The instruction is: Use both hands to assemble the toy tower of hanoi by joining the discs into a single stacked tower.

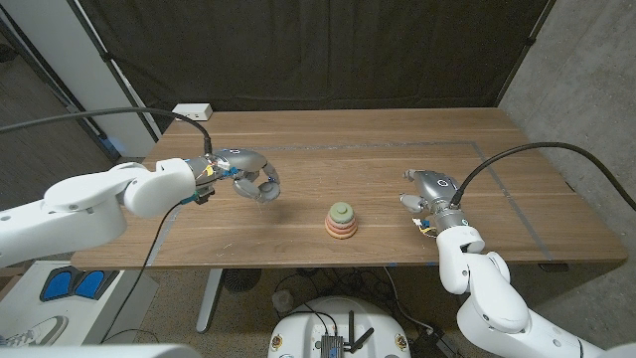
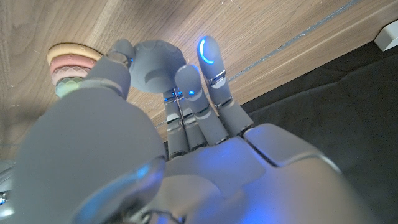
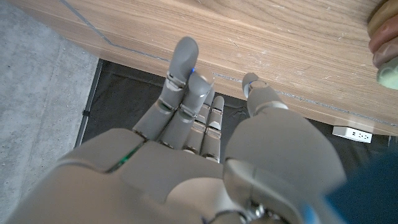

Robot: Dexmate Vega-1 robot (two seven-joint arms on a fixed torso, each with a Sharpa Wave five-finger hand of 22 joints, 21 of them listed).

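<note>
The toy tower [image 1: 341, 221] stands as one small stack on the wooden table [image 1: 358, 149], near the front middle: an orange disc at the bottom, pink ones above, a green one on top. My left hand [image 1: 253, 178] hovers to the tower's left, well apart from it, fingers loosely bent and holding a grey-blue toy piece. My right hand [image 1: 428, 190] stays to the tower's right, fingers spread and empty. The left wrist view shows the stack [image 2: 69, 65] beyond my left hand [image 2: 186, 106]. In the right wrist view the stack [image 3: 385, 43] sits at the picture's edge, past my right hand [image 3: 205, 118].
A white power strip [image 1: 192, 110] lies at the table's back left edge. Thin tape lines [image 1: 497, 189] mark a rectangle on the tabletop. A black curtain hangs behind the table, and cables run along both arms.
</note>
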